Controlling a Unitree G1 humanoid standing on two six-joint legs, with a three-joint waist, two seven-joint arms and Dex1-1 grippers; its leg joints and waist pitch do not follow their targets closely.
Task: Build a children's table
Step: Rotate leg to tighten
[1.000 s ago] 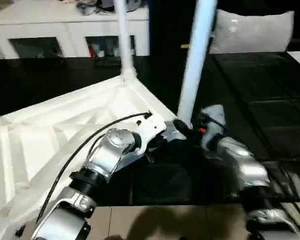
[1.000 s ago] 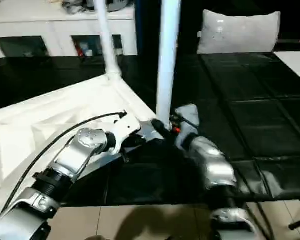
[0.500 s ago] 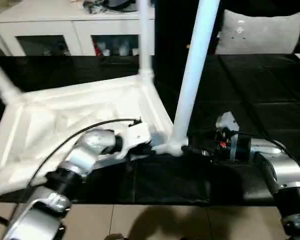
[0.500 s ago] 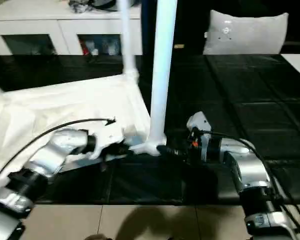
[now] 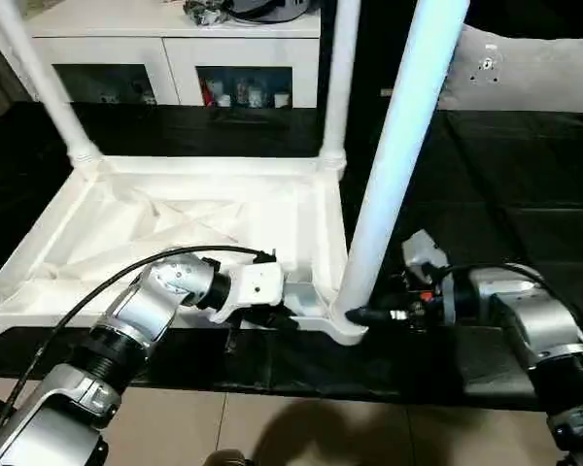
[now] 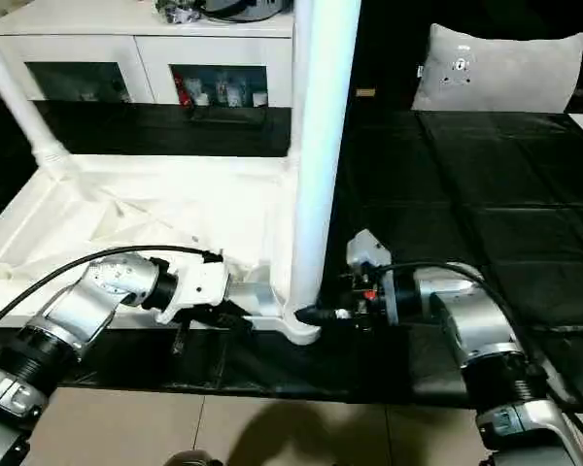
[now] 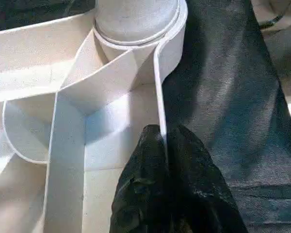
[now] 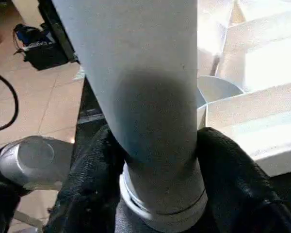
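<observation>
A: White plastic, upside down on the black-covered work surface: the children's table is lying with its ribbed underside up. Three legs are standing in corner sockets, and the nearest leg is rising from the front socket at the corner nearest the robot.

B: Is that leg seated?

A: It appears to be in, though how deep is hard to judge. To do this well, the robot is probably needing to keep the leg upright over the socket and press or twist it home while the top is kept from sliding.

B: What is holding the top?

A: The left gripper is pinched tight on the thin rim wall just beside that socket, forearm reaching in low and level from the table's near edge.

B: And the other arm?

A: The right gripper is lying level on the far side of the socket, its fingers nearly closed around the leg's foot, one on each side.
</observation>
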